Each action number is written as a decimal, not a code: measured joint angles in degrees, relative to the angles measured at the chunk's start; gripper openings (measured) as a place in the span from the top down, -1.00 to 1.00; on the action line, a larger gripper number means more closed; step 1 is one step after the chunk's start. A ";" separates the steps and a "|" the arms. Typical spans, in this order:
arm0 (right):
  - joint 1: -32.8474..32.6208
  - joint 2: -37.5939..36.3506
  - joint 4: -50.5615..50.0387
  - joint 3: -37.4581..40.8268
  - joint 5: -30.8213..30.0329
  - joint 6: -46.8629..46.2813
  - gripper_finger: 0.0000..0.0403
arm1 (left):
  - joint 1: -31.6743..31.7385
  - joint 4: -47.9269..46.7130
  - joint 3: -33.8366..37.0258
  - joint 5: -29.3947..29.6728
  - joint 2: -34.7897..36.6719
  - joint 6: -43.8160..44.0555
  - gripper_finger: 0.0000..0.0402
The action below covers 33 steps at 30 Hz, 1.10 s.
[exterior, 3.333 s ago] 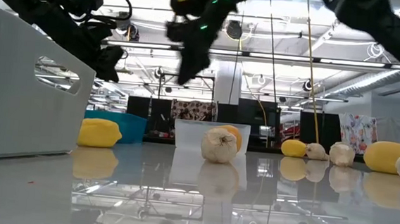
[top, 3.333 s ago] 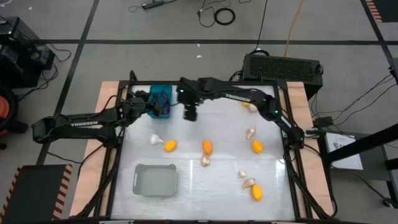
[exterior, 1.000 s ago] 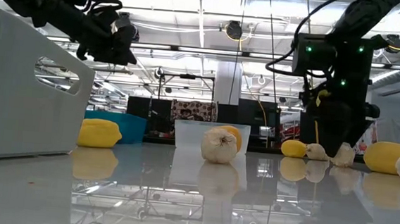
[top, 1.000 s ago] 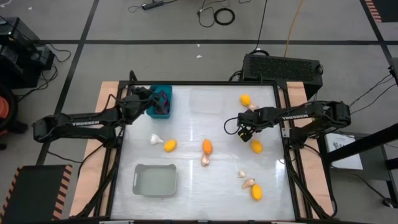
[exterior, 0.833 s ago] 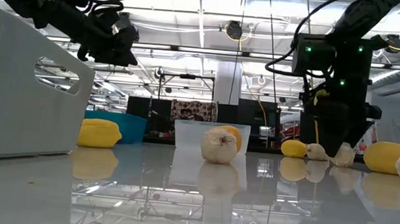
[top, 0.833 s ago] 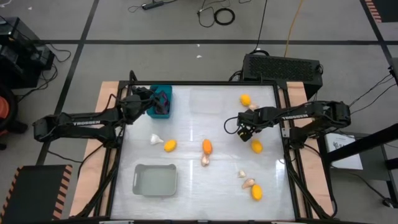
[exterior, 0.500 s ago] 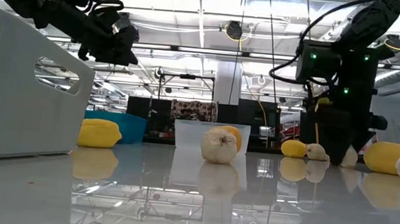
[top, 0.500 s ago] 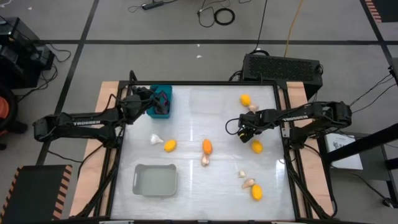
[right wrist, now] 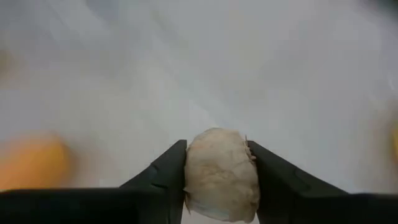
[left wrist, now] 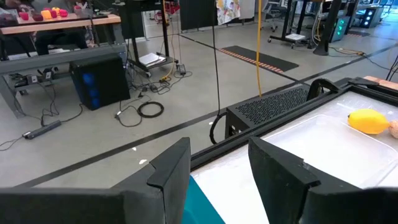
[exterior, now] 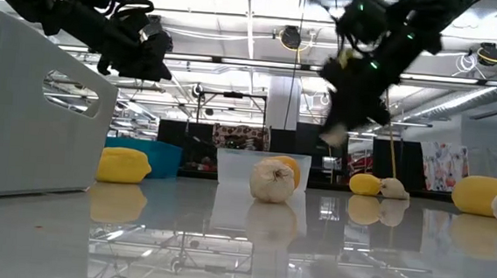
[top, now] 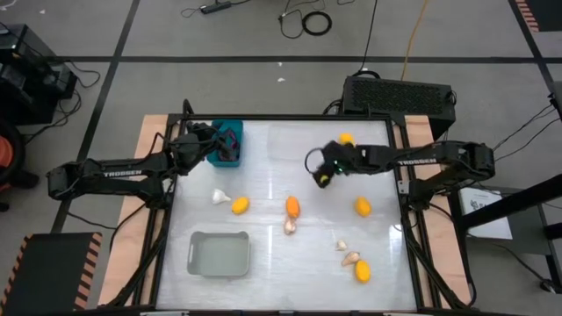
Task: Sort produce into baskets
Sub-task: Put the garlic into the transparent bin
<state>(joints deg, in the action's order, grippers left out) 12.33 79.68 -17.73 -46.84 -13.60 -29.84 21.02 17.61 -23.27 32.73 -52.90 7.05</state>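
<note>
My right gripper [top: 322, 175] hangs above the table's middle right, shut on a pale garlic bulb [right wrist: 221, 174], near the clear basket [top: 290, 142] at the far edge. In the low view the bulb [exterior: 334, 134] hangs high above the table. My left gripper [top: 208, 145] hovers open beside the teal basket [top: 230, 143], which holds purple eggplants; nothing is between its fingers [left wrist: 168, 168]. Yellow ovals [top: 240, 205] [top: 292, 207] [top: 362, 207] and garlic bulbs [top: 220, 197] [top: 289, 226] lie on the table. My right gripper pinches the garlic bulb by its two opposite sides [right wrist: 191, 168] between its two fingers. The fingers slant down from the table's right side. The bulb is lifted clear of the table.
The grey basket [top: 219, 254] stands near the front left. More produce lies at the front right: a yellow oval [top: 362, 271] and garlic [top: 350, 259]. Another yellow oval [top: 347, 139] sits at the far right, by the clear basket.
My right gripper has taken hold of a garlic bulb lying at the table's right, lifted it clear and carried it up and toward the far left, nearer the clear basket. It has tipped from pointing down to a slant. The left arm rose a little.
</note>
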 joint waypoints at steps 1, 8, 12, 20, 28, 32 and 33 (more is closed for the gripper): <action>0.47 0.00 4.55 -0.37 0.01 2.10 0.32 | 0.00 0.00 -0.01 0.00 0.00 0.00 0.15; 5.83 2.81 27.67 -0.73 -0.08 13.16 0.32 | 0.02 -0.02 0.00 -0.04 0.00 0.00 0.15; 9.26 7.52 33.38 -0.71 0.55 14.38 0.30 | 0.00 -0.03 0.00 -0.04 0.00 -0.08 0.15; 12.87 13.55 36.76 -0.66 3.10 14.23 0.10 | 0.02 -0.10 0.00 -0.07 0.00 -0.65 0.15; 13.49 13.77 35.23 -1.05 3.21 14.05 -0.23 | 0.02 -0.11 0.00 -0.07 -0.01 -1.93 0.15; 13.46 13.72 31.44 -3.57 3.65 14.03 -0.32 | 0.00 -0.13 -0.02 -0.07 0.00 -1.95 0.15; 13.27 13.72 30.01 -4.38 4.51 14.03 -0.33 | 0.00 -0.11 0.00 -0.07 0.00 -1.95 0.15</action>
<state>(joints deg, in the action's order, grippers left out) 25.60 93.41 12.28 -51.23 -9.09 -15.81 21.02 17.50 -23.27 32.67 -52.91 5.10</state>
